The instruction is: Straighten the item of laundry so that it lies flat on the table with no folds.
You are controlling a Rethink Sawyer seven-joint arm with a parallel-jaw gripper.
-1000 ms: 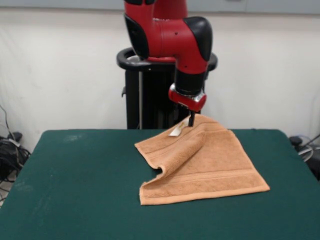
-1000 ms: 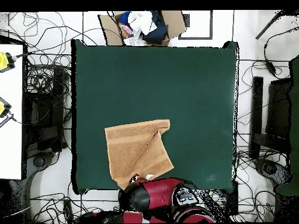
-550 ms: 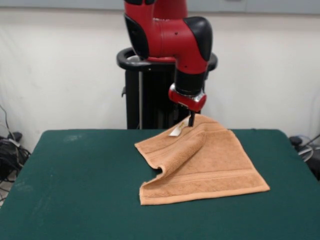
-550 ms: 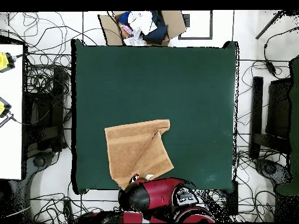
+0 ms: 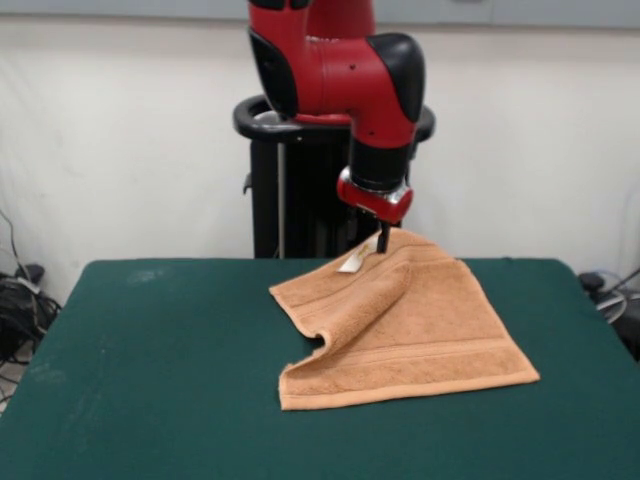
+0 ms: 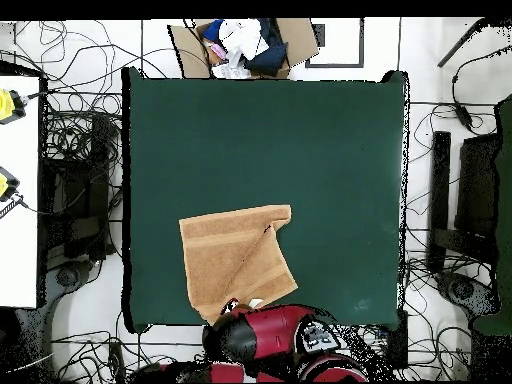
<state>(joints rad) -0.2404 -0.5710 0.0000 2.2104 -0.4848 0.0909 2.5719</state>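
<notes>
One orange-tan hand towel (image 5: 400, 325) lay on the green table (image 5: 150, 380), toward the side nearest the robot's pedestal, with one flap doubled over the rest along a diagonal crease so that it was not yet flat. The gripper (image 5: 381, 240) stood at the towel's far corner beside the white label (image 5: 352, 262), jaws seemingly pinching that raised corner, though the contact was too small to confirm. From the jaws the cloth ran forward and outward across the table, so unfolding likely meant carrying the corner away from the crease.

One towel (image 5: 410, 325), one table (image 5: 160, 380)
</notes>
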